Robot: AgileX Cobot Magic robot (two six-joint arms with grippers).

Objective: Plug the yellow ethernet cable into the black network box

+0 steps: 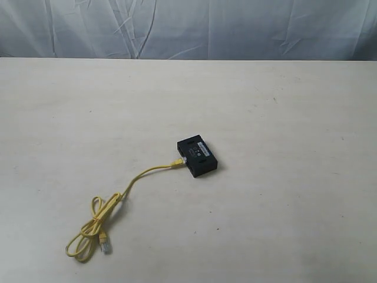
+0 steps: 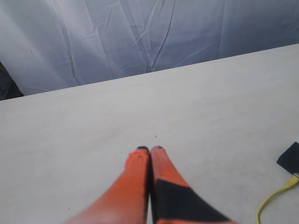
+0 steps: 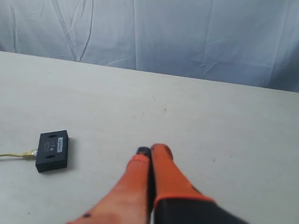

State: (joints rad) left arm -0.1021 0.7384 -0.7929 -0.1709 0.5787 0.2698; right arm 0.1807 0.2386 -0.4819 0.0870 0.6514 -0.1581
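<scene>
The black network box [image 1: 198,156] lies flat near the middle of the table, pale label strip up. The yellow ethernet cable [image 1: 136,177] has one end plugged into the box's left side; the rest runs left and down into loose loops, ending in a free clear plug [image 1: 105,244]. The right wrist view shows the box [image 3: 52,150] with the cable's plug in its side. The left wrist view catches a corner of the box [image 2: 290,157] and a bit of cable [image 2: 273,198]. My left gripper [image 2: 150,150] and right gripper [image 3: 152,150] are both shut on nothing, away from the box. Neither arm shows in the exterior view.
The pale table [image 1: 283,106] stretches wide around the box, its far edge meeting a wrinkled grey-blue cloth backdrop [image 1: 188,26]. Nothing else lies on the table.
</scene>
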